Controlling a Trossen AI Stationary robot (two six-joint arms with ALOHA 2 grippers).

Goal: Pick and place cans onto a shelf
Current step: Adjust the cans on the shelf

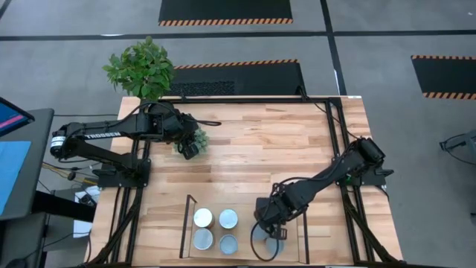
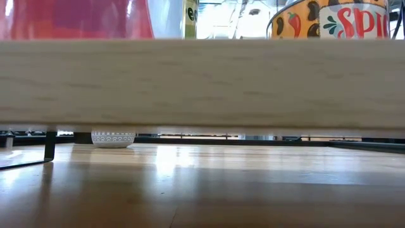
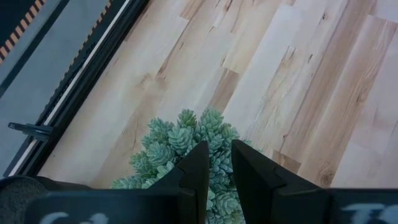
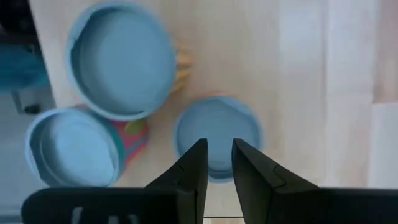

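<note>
The light wooden shelf (image 1: 290,205) lies at the table's near edge, with dark brackets at its two sides. Four cans stand on its left half in a two-by-two block: a white-topped one (image 1: 203,217) and three silvery-blue ones (image 1: 228,218) (image 1: 203,239) (image 1: 228,244). More cans stand right of them, and they also show in the right wrist view (image 4: 217,134). My right gripper (image 1: 273,232) (image 4: 216,163) is partly open just above one of these cans. My left gripper (image 1: 192,147) (image 3: 219,165) is partly open at the far left, over a small succulent (image 3: 186,140). My left gripper's fingertips (image 3: 200,163) point down over the top of the succulent (image 3: 214,124); I cannot tell whether they touch its leaves.
A big leafy plant (image 1: 141,68) stands beyond the table's far left corner. In the low view the shelf board (image 2: 202,82) fills the picture, with can labels (image 2: 335,19) above it, a bracket (image 2: 49,145) below left and the succulent's white pot (image 2: 112,138) far behind. Bare tabletop (image 1: 282,149) lies mid-table.
</note>
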